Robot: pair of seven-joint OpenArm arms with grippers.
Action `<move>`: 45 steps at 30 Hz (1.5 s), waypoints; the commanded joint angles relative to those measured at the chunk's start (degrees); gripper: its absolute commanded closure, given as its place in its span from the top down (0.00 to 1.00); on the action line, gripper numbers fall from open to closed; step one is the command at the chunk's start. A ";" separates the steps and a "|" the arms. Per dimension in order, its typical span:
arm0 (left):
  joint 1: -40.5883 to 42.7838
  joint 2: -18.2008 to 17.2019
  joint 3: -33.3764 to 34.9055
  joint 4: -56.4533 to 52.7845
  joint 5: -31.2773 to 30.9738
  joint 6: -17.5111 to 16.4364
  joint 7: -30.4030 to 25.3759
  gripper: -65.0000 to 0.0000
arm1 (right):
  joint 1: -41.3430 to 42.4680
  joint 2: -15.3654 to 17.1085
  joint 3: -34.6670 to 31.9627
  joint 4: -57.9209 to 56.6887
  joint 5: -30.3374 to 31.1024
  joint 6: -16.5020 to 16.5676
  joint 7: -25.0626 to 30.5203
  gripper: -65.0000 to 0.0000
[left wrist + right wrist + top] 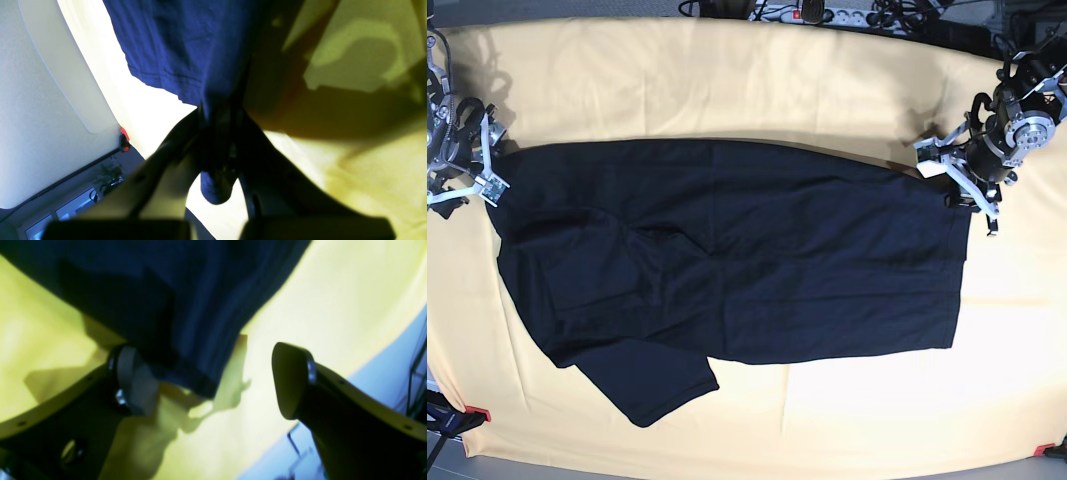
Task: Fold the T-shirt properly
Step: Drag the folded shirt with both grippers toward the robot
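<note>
The T-shirt (747, 250) is partly lifted off the yellow table (727, 80), with one sleeve sticking out at the lower left. In the wrist views it looks dark blue. My left gripper (962, 185) is at the shirt's upper right corner. In the left wrist view it (217, 146) is shut on a bunched edge of the T-shirt (186, 43). My right gripper (489, 175) is at the shirt's upper left corner. In the right wrist view it (213, 383) is open, and the hem of the T-shirt (186, 306) hangs between the fingers, against the left finger (133, 386).
A power strip and cables (827, 12) lie along the table's far edge. Red markers sit at the near corners (477, 413). The left wrist view shows the table edge, a white panel (66, 66) and a red-capped part (124, 135).
</note>
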 commanded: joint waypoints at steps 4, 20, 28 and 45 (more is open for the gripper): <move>-0.52 -1.29 -0.70 0.70 0.57 0.94 0.02 0.00 | 0.76 1.44 0.63 0.68 3.28 2.23 2.45 0.80; -0.52 0.76 -0.70 0.70 0.61 0.94 0.22 0.00 | 0.79 -0.42 0.63 -2.36 4.26 2.54 4.61 0.60; -0.52 0.74 -0.70 0.70 0.66 0.92 0.24 0.00 | 0.83 -0.39 0.63 -3.45 4.24 -0.22 1.60 0.00; -0.35 -5.70 -0.70 8.57 -4.46 -8.09 0.70 0.00 | 4.13 2.56 0.76 -2.19 13.66 -0.46 -17.25 0.00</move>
